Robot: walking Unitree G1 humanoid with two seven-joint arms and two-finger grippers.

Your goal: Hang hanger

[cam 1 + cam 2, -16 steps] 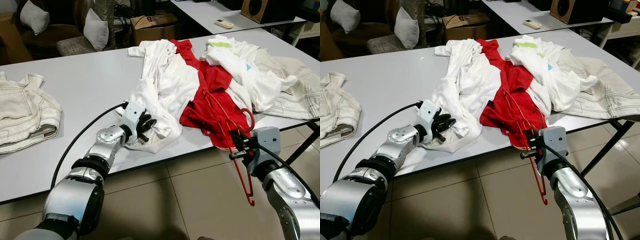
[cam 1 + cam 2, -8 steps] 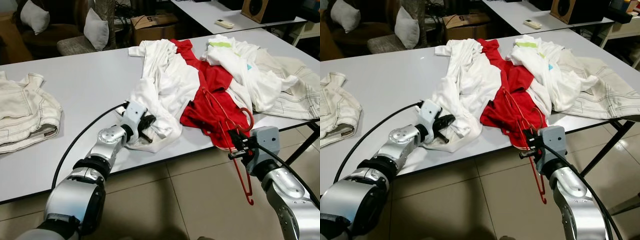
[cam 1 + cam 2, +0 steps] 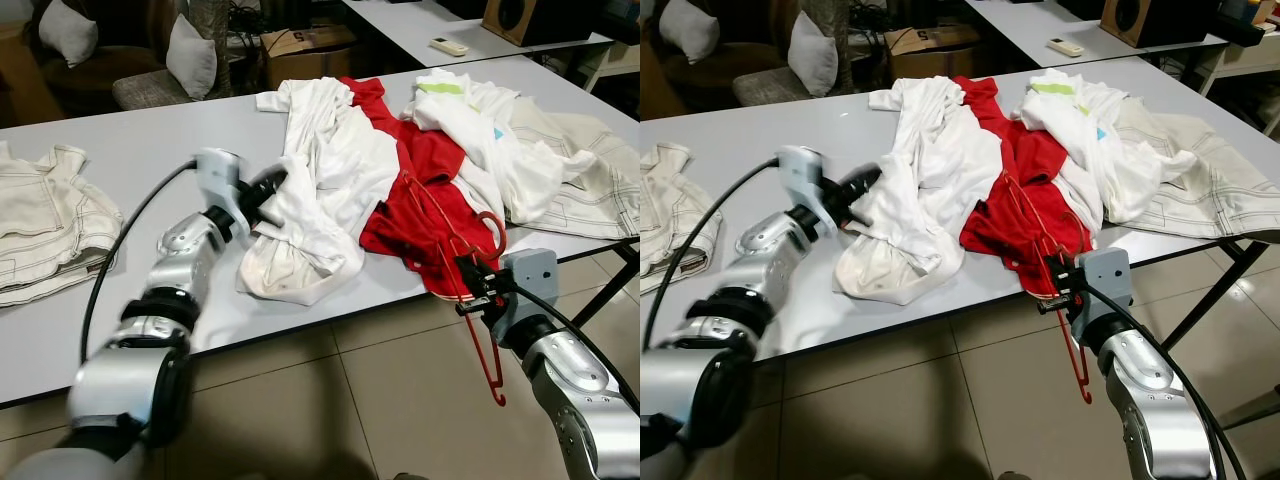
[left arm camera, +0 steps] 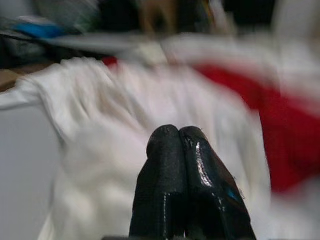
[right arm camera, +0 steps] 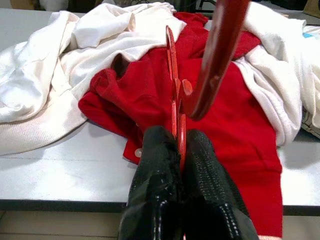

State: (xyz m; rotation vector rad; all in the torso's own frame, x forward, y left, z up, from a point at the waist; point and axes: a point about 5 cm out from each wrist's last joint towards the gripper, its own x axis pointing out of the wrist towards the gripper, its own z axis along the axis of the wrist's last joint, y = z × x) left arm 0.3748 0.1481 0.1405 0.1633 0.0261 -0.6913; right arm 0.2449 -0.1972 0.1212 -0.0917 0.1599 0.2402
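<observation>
1. A grey table (image 3: 150,160) carried a heap of clothing: a white garment (image 3: 320,190) on the near left of the heap, a red garment (image 3: 430,200) in the middle, more white clothes (image 3: 490,140) behind it, and a cream jacket (image 3: 590,180) at the far right.
2. Another cream jacket (image 3: 45,230) lay well apart from the heap, at the table's left end.
3. The red hanger (image 3: 470,265) sat at the table's near right edge. Its upper part lay over the red garment with the hook (image 3: 495,235) curling above the cloth; its lower end hung past the edge toward the tiled floor (image 3: 370,400).
4. The right gripper (image 3: 475,290) was just off the table's edge, fingers pressed together on a thin bar of the hanger. In the right wrist view the bar (image 5: 175,110) ran up from between the two black fingers (image 5: 155,190), with the red garment spread behind it.
5. The left gripper (image 3: 265,187) was over the table at the left margin of the white garment, touching or just beside a fold; contact could not be confirmed.
6. In the left wrist view, the left gripper's fingertips (image 4: 165,145) sat tight together with nothing visible between them, blurred white cloth beyond.
7. Behind the table: armchairs with pale cushions (image 3: 190,55), a cardboard box (image 3: 305,50), and a second table with a remote (image 3: 448,46).
</observation>
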